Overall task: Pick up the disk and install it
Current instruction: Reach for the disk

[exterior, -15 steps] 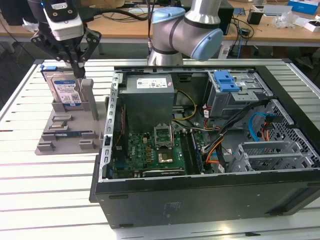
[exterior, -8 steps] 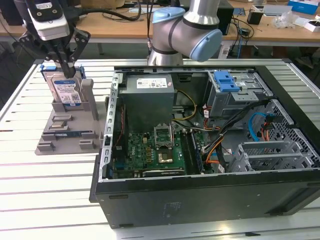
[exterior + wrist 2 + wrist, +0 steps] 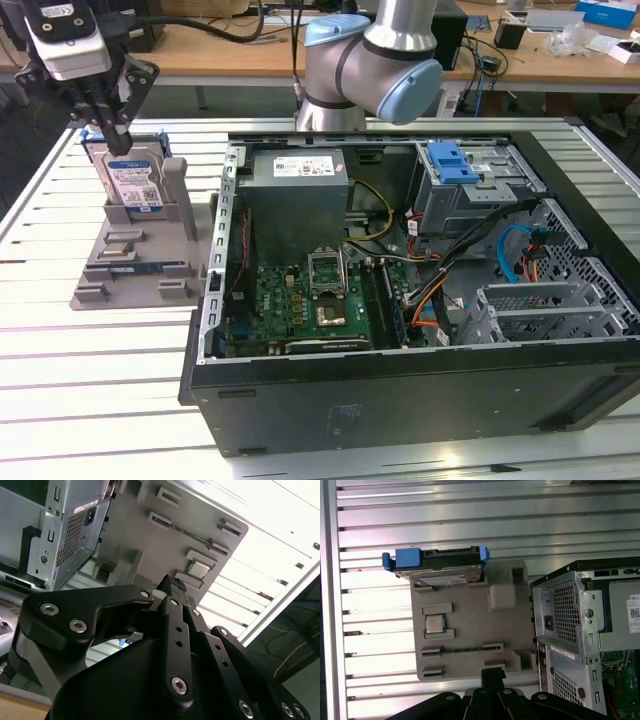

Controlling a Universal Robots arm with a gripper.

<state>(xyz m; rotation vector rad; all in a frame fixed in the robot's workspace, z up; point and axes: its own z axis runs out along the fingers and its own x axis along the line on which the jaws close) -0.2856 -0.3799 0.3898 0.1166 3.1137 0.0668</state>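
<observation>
Exterior view first: the gripper hangs at the far upper corner on the exterior view's left, right over the disk; the disk stands on edge, label facing the camera, in a slot of a grey holder on the slatted table; from this angle the fingertips overlap the disk's top edge, so I can't say from here if they touch. The open computer case lies just beside the holder on the exterior view's right, with the grey power supply, the green motherboard and a blue latch piece on the drive cage inside; the arm rises behind the case.

Second wrist view: the gripper looks pressed shut, fingers together with nothing between them; past it is the grey holder, with a processor chip sitting in one pocket.

First wrist view: the gripper tips again look closed and empty; the disk, blue frame round it, sits in the slot at the holder's far edge, well apart from the tips; the chip lies between them; the case is beside the holder.
</observation>
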